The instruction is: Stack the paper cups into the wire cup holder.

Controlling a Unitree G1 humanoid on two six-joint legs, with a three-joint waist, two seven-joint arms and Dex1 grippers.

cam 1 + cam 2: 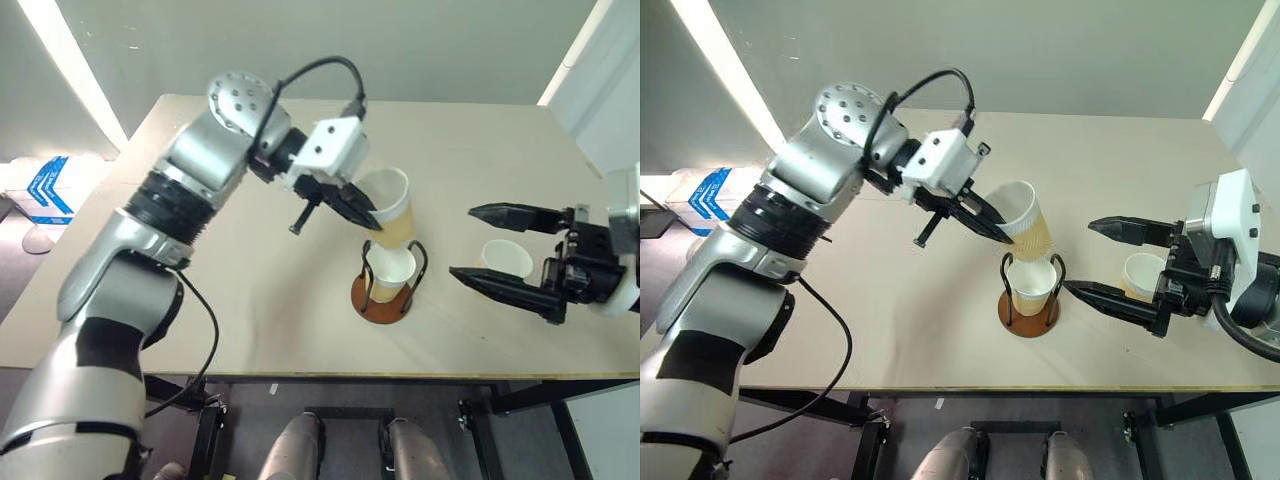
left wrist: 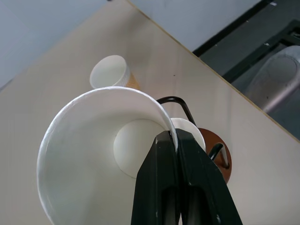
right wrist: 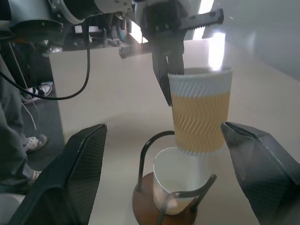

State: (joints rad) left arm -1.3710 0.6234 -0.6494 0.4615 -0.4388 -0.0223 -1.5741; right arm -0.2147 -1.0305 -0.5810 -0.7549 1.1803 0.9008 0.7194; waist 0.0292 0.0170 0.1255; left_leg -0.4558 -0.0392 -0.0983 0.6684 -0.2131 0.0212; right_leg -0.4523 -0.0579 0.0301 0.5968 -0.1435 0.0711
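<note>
- A pale beige worktop point(image 1: 250, 300), its surface smooth and plain.
- A white and blue box point(image 1: 45, 185) on the floor, beyond the worktop's left edge.
- A person's sneakers point(image 3: 35, 140) on the floor beside the worktop.

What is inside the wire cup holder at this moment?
One paper cup stands upright inside the wire cup holder. The left gripper holds a second cup above it. The held cup covers part of its rim.

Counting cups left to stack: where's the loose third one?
Third cup stands on the table, right of the holder, behind the open right gripper.
</note>
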